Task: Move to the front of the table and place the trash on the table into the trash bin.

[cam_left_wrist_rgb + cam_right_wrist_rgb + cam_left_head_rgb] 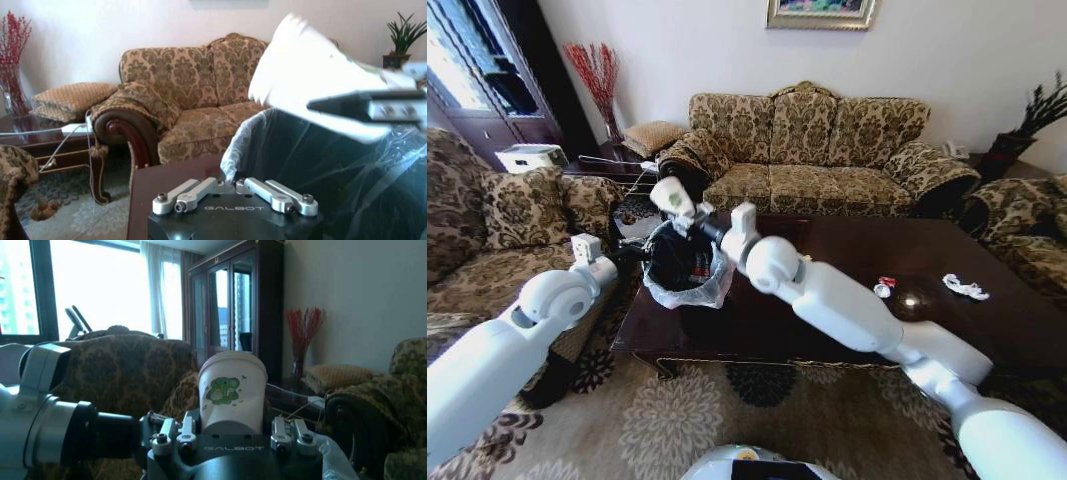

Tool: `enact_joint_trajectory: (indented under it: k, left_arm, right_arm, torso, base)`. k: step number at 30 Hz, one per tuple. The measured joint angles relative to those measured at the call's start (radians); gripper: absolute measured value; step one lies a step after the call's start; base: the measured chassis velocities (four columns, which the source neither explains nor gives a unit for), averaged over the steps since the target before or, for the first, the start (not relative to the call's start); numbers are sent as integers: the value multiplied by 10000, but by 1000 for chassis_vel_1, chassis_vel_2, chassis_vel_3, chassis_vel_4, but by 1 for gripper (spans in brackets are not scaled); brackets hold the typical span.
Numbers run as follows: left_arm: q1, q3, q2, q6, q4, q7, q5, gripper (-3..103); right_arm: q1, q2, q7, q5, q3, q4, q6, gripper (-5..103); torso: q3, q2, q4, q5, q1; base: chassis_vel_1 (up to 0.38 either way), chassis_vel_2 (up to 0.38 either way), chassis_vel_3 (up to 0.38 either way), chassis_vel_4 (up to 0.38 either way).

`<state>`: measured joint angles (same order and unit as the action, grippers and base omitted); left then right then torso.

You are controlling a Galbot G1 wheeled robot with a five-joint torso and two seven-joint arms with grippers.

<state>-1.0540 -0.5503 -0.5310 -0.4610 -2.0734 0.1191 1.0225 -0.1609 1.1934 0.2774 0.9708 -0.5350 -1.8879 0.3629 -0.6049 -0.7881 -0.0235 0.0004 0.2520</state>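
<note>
Right pincer (679, 205) clamped on white paper cup (232, 390), held over bin (689, 268) at bench (827, 330) left end. Left pincer (632, 253) beside bin rim, fingers closed, touching bag. Wrapper (965, 288), small scraps (884, 287) on bench, right side.

The glossy dark brown table (847, 300) carries the bag-lined black trash bin (685, 272) at its left end, a small red-and-white bit (884, 287) and a crumpled white wrapper (964, 288) toward its right
</note>
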Motion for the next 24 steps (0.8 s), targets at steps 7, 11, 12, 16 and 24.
enact_joint_trajectory:
  k: [7, 11, 12, 16, 24]
  left_arm:
    - [139, -25, 85, -1, 84, -3, 60, 3]
    - [240, -41, 139, -5, 114, -14, 179, 3]
    - [248, -43, 141, -5, 128, -15, 190, 3]
    - [229, -44, 97, -7, 162, -17, 192, 3]
    - [201, -112, -12, -35, 128, -67, 137, 3]
  right_arm:
    - [-75, -9, 32, -36, -53, -35, 18, 74]
    - [-20, 45, 28, -35, -47, -23, 7, 90]
    - [-12, 76, 31, -36, -39, -28, -36, 90]
    - [51, 161, 354, -48, 428, -109, -187, 100]
    - [-991, -1146, 1073, -259, 2905, 250, -151, 100]
  torso:
    - [0, 0, -5, -1, 0]
    - [0, 0, -3, -1, 0]
    - [0, 0, -3, -1, 0]
    - [0, 0, -8, -1, 0]
    - [1, 0, -5, 2, 0]
  base:
    - [0, 0, 0, 0]
    - [0, 0, 0, 0]
    - [0, 0, 0, 0]
    - [0, 0, 0, 0]
    - [0, 0, 0, 0]
